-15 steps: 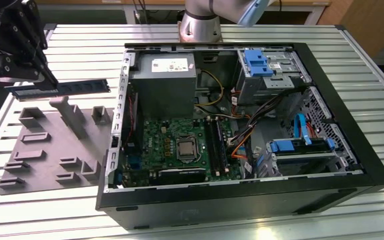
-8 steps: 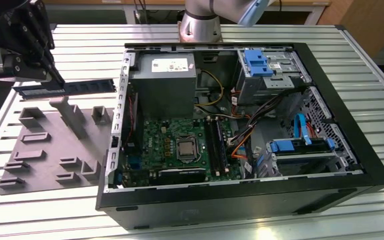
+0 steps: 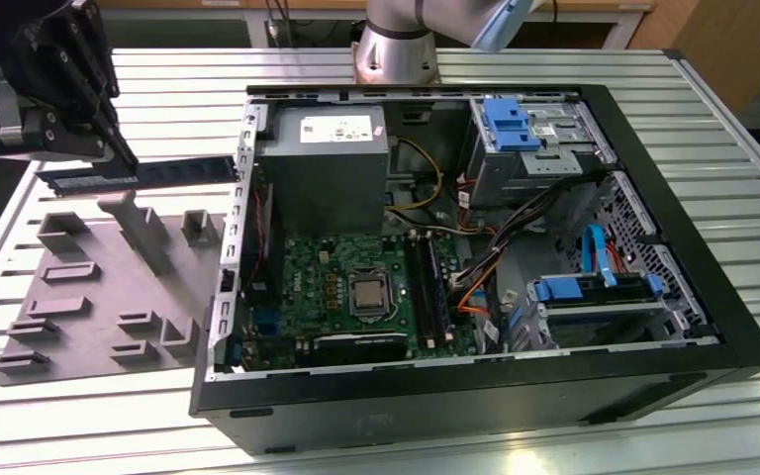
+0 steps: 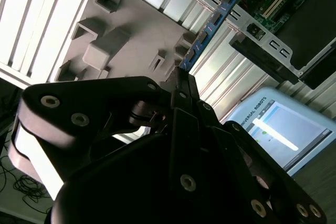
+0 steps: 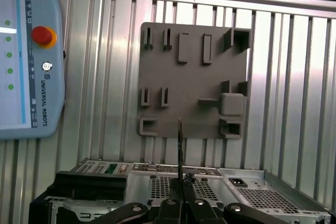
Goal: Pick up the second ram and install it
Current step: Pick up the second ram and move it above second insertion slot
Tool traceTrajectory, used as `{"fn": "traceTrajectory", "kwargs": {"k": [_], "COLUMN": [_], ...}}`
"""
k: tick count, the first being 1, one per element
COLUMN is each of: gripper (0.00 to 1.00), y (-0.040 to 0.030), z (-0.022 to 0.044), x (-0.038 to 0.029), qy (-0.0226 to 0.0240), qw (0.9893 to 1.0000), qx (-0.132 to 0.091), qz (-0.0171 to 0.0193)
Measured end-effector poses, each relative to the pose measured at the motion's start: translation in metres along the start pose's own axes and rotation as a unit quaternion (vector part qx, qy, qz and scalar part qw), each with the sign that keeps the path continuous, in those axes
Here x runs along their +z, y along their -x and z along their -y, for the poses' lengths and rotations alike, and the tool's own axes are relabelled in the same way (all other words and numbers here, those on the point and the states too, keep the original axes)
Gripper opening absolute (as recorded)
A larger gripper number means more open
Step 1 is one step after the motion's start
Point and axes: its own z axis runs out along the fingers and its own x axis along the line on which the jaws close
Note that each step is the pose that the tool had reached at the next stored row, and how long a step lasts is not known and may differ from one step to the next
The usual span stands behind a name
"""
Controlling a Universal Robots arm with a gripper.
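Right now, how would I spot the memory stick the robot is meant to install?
Start at the open black computer case; to the exterior view's left lies a grey holder tray. Near it, the claw pinches the second ram, a long, flat dark strip held level, unlike the tray's chunky grey blocks.

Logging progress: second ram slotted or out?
Out: the long blue-black ram stick is clamped in the black claw, near the grey plastic tray.

I'm running this from afar in what looks like a robotics lab or workshop. A slatted aluminium bench (image 3: 750, 148) carries an opened desktop computer case (image 3: 697, 366) and a grey moulded fixture tray (image 3: 103, 297). The arm's base (image 3: 396, 45) stands behind the case, and a teach pendant (image 5: 31, 51) with a red stop button (image 5: 42, 35) lies on the slats.
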Motion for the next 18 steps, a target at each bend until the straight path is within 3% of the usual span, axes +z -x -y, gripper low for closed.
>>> {"fn": "traceTrajectory", "kwargs": {"k": [18], "gripper": [0.12], "y": [-0.0005], "z": [0.0087], "x": [0.0000], "qy": [0.0000], "qw": [1.0000], "qx": [0.000], "qz": [0.0000]}}
